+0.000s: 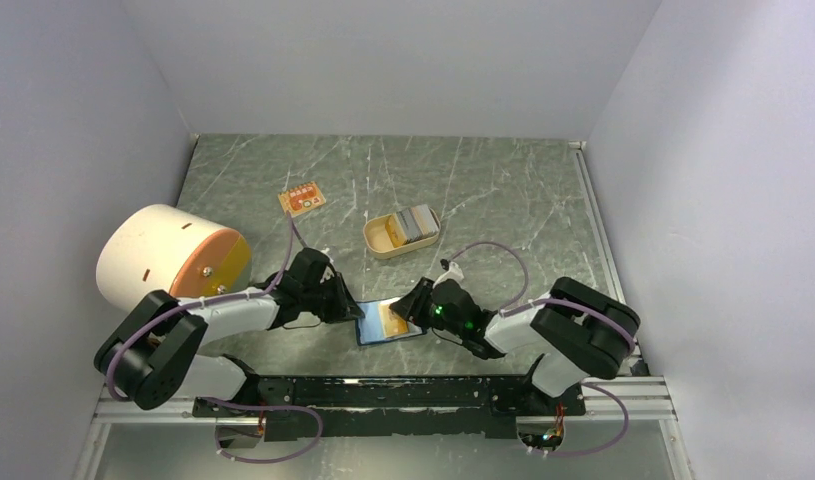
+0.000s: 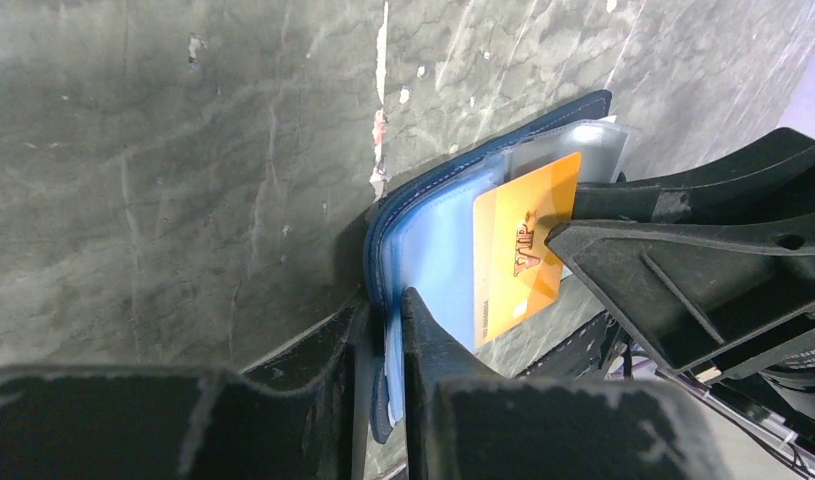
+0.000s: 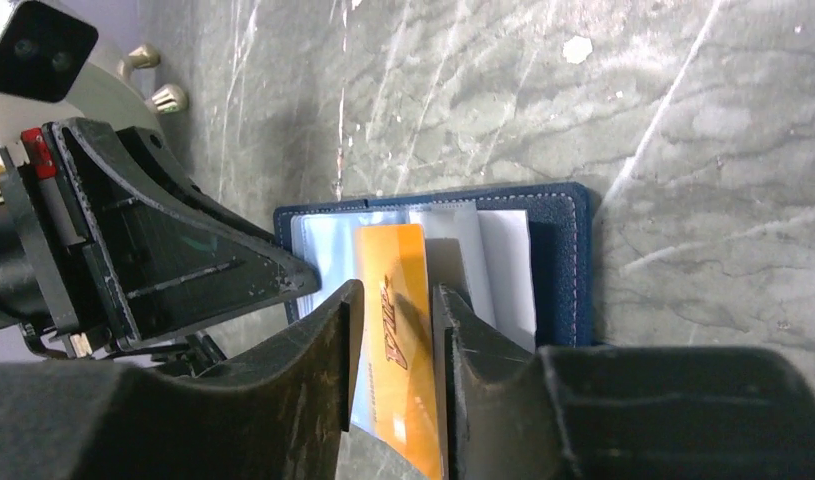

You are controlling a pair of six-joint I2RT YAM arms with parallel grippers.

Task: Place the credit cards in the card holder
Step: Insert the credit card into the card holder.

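Observation:
The card holder [image 1: 388, 323] lies open on the table near the front, navy outside and light blue inside [image 2: 433, 240], [image 3: 563, 260]. My left gripper [image 1: 355, 310] is shut on its left edge [image 2: 388, 305]. An orange VIP card [image 1: 395, 322] sticks partly out of a slot [image 2: 518, 250]. My right gripper [image 1: 415, 300] has its jaws parted with that card [image 3: 388, 260] slanting between them [image 3: 398, 292]. One finger [image 2: 623, 250] touches the card's face. The grey and white credit cards [image 1: 416, 222] stand stacked in the tan oval tray [image 1: 378, 238].
A small orange board [image 1: 301, 198] lies at the back left of the tray. A large white and orange cylinder [image 1: 168, 255] stands at the left by my left arm. White walls close in the marbled table on three sides.

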